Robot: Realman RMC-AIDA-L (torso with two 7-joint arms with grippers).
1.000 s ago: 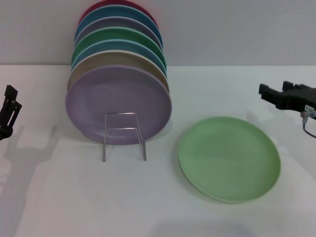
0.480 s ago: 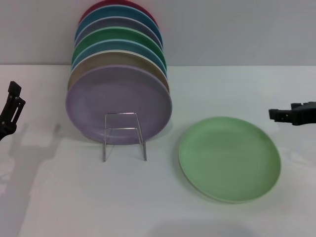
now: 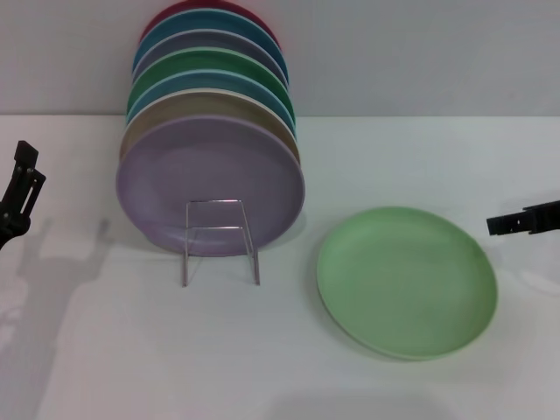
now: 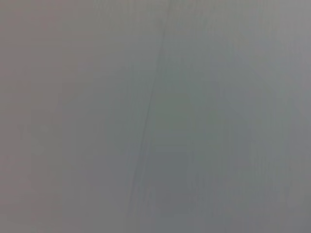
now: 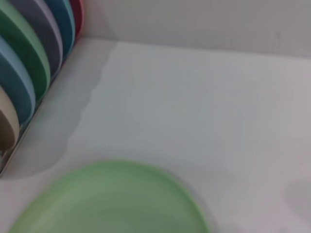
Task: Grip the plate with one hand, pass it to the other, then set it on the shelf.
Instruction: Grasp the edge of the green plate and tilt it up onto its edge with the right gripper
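Note:
The pale mint-green plate point(image 3: 407, 280) lies flat on the white table, right of centre; the right wrist view shows its far rim point(image 5: 112, 199). The shelf point(image 3: 215, 227), a thin silver wire rack, stands left of centre with several coloured plates upright in it. My right gripper point(image 3: 523, 220) hangs at the right edge of the head view, just beyond the plate's far right rim and apart from it. At the far left edge my left gripper point(image 3: 19, 194) hovers, well away from the shelf. The left wrist view shows only a plain grey surface.
In the rack, a lavender plate point(image 3: 210, 185) stands in front, with tan, blue, darker green and red ones behind it point(image 5: 29, 73). A grey wall runs behind the table. Bare table lies in front of the rack and between rack and plate.
My right gripper has dropped lower and drawn back toward the right edge of the head view. My left gripper has shifted slightly right. The plate and rack have not moved.

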